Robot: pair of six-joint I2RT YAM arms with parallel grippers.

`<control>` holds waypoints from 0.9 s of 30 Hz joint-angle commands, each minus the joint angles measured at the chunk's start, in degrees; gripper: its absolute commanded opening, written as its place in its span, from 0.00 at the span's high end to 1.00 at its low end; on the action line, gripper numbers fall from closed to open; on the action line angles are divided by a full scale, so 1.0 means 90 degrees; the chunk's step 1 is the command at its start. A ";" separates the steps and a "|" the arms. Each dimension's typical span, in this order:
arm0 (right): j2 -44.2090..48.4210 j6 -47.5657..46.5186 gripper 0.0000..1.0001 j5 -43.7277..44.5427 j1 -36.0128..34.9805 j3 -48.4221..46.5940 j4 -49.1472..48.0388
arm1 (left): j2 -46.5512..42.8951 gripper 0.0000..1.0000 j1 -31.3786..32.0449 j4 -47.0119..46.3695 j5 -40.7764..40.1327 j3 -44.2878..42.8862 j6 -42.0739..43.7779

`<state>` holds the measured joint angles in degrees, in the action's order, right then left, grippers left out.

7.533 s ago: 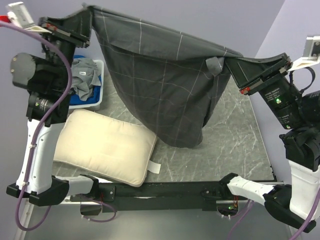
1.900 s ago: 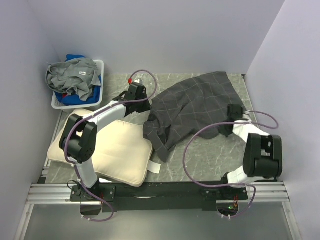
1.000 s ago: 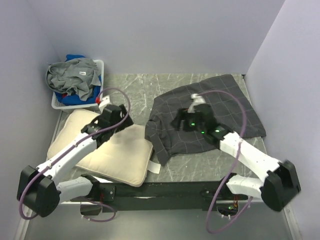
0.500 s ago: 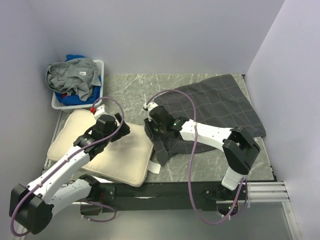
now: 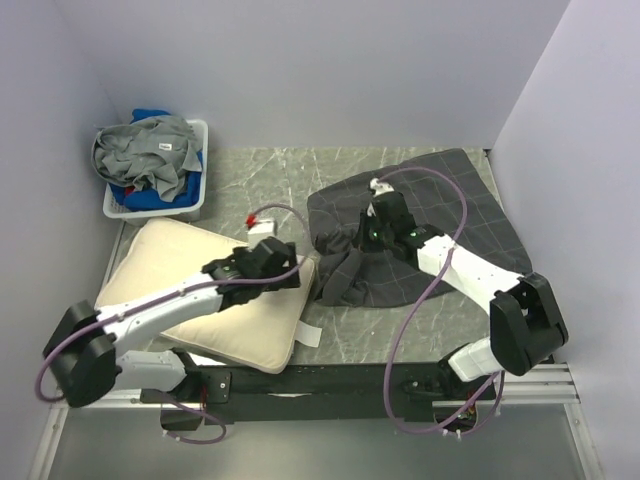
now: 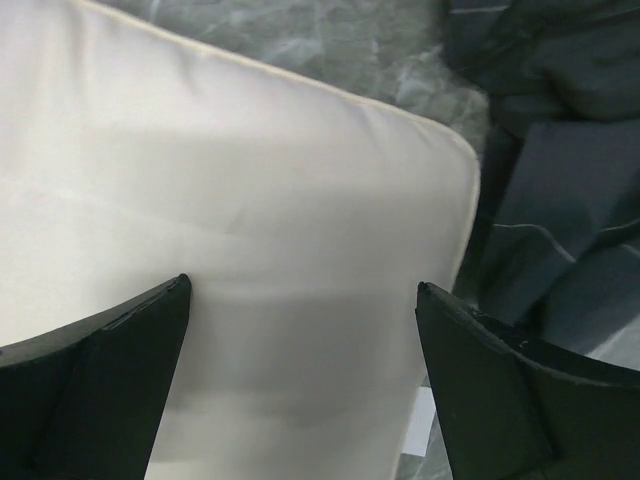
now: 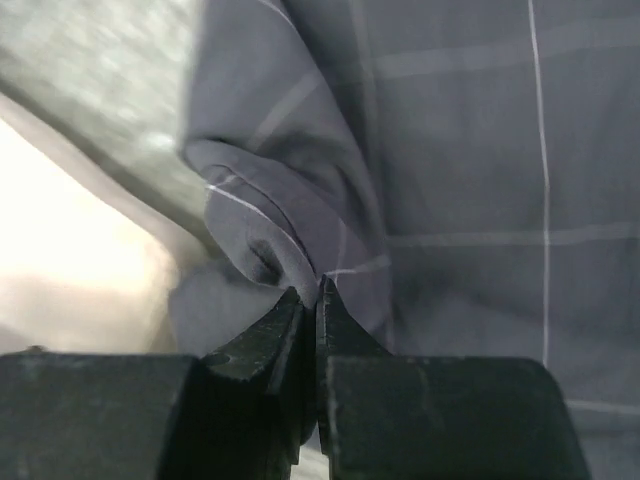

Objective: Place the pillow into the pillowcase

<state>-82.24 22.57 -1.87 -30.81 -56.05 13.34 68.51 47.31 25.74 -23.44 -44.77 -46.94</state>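
Observation:
The cream pillow [image 5: 190,290] lies flat at the left of the table, its white label [image 5: 310,335] at the near right corner. My left gripper [image 5: 290,270] hovers over the pillow's right end [image 6: 300,200], jaws wide open, one finger on each side and nothing between them. The dark grid-patterned pillowcase [image 5: 440,225] lies crumpled to the pillow's right, also showing in the left wrist view [image 6: 560,190]. My right gripper [image 5: 352,243] is shut on a raised fold at the pillowcase's left edge [image 7: 270,230], the cloth pinched between its fingertips [image 7: 312,292].
A white basket [image 5: 190,205] heaped with grey and blue clothes stands at the back left corner. Grey marbled table surface [image 5: 270,180] shows between basket and pillowcase. Walls close the table on the left, back and right.
My right gripper has closed on the pillowcase's left edge and bunched it there. My left gripper has slid right along the pillow to its right end, and opened.

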 commanded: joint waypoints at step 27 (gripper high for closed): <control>0.2282 0.0158 0.85 -0.1774 0.0718 0.1424 -0.0009 | 0.0105 0.99 -0.2560 -0.0448 0.1159 -0.1255 0.0782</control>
<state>-65.04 26.09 -13.50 -23.64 -37.63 10.85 76.23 26.00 21.12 -18.04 -51.51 -42.52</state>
